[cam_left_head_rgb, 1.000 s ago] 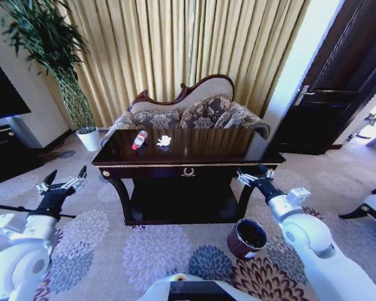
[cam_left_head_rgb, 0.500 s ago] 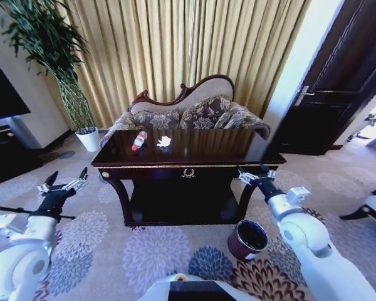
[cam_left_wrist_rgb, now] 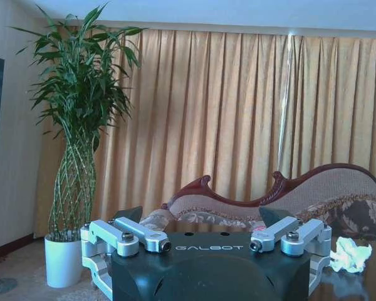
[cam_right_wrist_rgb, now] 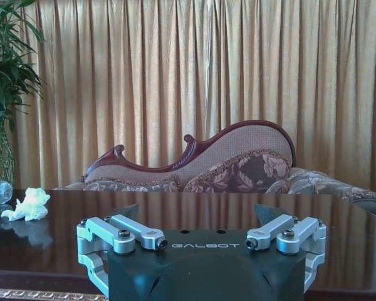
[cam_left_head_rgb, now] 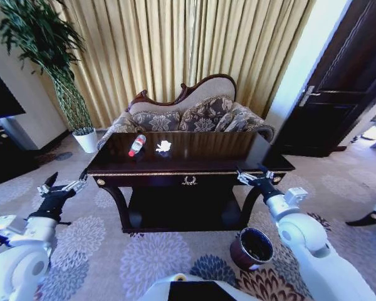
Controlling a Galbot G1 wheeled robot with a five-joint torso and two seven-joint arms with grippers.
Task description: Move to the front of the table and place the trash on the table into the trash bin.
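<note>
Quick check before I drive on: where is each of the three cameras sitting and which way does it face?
Head view: up high, facing forward and down at the long dark glossy console table and round reddish-brown trash bin; both arms show, left gripper, right gripper.
Left wrist view: behind the open left gripper, level, facing the gold curtains.
Right wrist view: behind the open right gripper, at tabletop height.
Shared: both wrist views see the crumpled white paper wad.
</note>
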